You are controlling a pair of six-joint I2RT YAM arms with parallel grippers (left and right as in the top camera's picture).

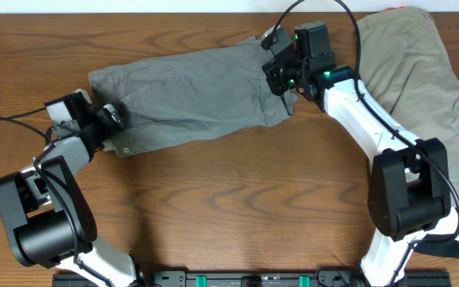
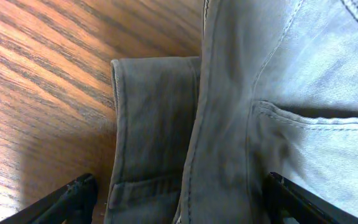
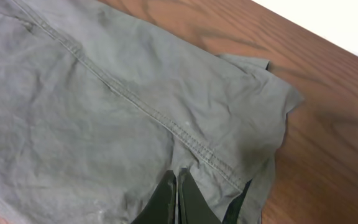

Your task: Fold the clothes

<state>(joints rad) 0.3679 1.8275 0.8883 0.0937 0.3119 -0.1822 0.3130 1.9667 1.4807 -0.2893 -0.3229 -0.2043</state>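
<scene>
The mid-grey shorts [image 1: 190, 88] lie flat across the back middle of the table, folded lengthwise, with the waistband to the left. My left gripper [image 1: 116, 118] is at that waistband end. In the left wrist view it [image 2: 182, 208] stands open, its two black fingers [image 2: 73, 199] wide apart with the waistband and a pocket seam [image 2: 303, 118] between them. My right gripper [image 1: 280, 80] is at the shorts' right end. In the right wrist view its fingers [image 3: 166, 199] are pressed together on nothing, above the grey cloth beside the stitched hem [image 3: 197, 146].
A khaki-beige pair of shorts [image 1: 421, 72] lies spread at the back right, partly under my right arm [image 1: 365, 112]. The table's far edge [image 3: 328, 46] runs just beyond the grey shorts' corner. Both arm bases stand at the front edge.
</scene>
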